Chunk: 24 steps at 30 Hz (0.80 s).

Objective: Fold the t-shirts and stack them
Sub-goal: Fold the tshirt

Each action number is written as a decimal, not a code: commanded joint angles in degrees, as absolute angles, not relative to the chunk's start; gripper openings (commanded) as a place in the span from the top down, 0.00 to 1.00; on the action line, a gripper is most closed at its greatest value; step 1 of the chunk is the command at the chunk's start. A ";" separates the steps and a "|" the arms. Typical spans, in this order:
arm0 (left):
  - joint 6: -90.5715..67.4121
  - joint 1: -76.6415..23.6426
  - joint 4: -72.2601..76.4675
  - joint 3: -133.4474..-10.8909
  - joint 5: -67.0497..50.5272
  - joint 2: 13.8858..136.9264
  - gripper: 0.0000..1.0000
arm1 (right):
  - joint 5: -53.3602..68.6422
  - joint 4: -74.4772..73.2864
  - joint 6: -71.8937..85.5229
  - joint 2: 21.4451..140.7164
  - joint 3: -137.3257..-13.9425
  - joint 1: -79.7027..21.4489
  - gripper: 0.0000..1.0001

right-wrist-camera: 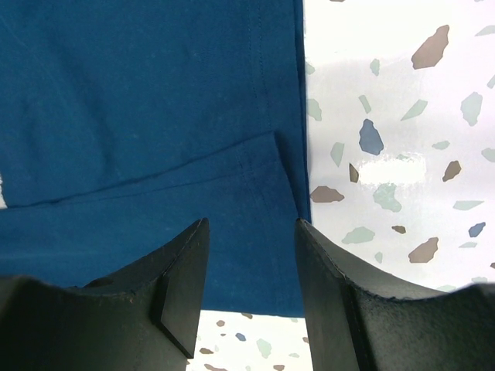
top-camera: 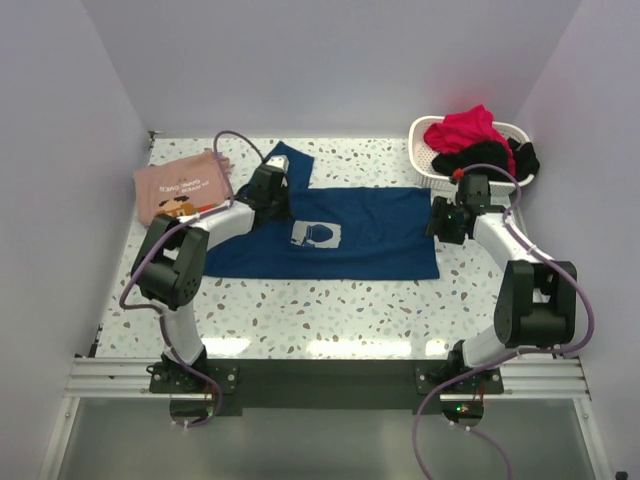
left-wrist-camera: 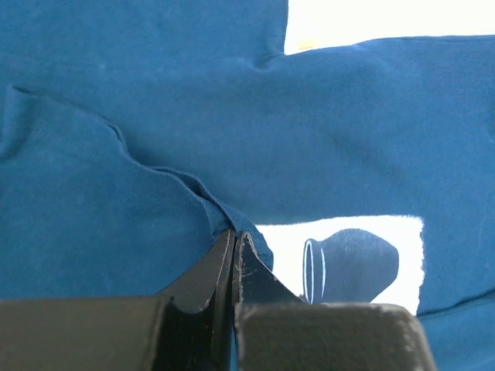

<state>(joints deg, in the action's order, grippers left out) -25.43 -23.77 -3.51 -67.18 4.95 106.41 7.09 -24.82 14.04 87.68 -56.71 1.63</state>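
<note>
The dark blue t-shirt lies spread across the middle of the table, its pale square print facing up. My left gripper is shut on a fold of the shirt's cloth near its upper left part; the print shows just past the fingertips. My right gripper is open above the shirt's right edge, with blue cloth between the fingers. The salmon-pink t-shirt lies folded at the table's far left.
A white basket at the back right holds red cloth and black cloth. Speckled tabletop shows in front of the shirt. White walls close in the left, back and right sides.
</note>
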 commanded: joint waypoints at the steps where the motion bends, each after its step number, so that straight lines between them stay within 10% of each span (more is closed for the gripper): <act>1: -23.64 -24.34 -1.32 -70.75 5.71 108.54 1.00 | 8.35 -24.43 13.80 88.06 -56.95 1.76 0.48; 6: -22.85 -25.05 -1.23 -73.29 4.22 110.92 0.90 | 8.53 -24.70 13.71 88.50 -57.22 1.76 0.48; 9: -22.68 -25.31 -1.49 -74.18 4.74 110.66 0.32 | 8.53 -24.79 13.80 88.51 -57.30 1.58 0.48; 13: -22.59 -25.31 -2.28 -74.18 6.94 107.50 0.00 | 8.17 -24.79 13.54 88.24 -57.66 0.53 0.48; 24: -24.52 -24.96 -0.88 -58.64 12.04 97.48 0.00 | 9.05 -23.47 14.94 91.30 -62.22 -7.90 0.47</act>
<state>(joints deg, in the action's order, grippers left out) -23.42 -25.15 -2.63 -63.05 9.98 99.37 7.31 -24.91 14.11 89.25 -58.35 -6.11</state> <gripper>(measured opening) 0.997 0.524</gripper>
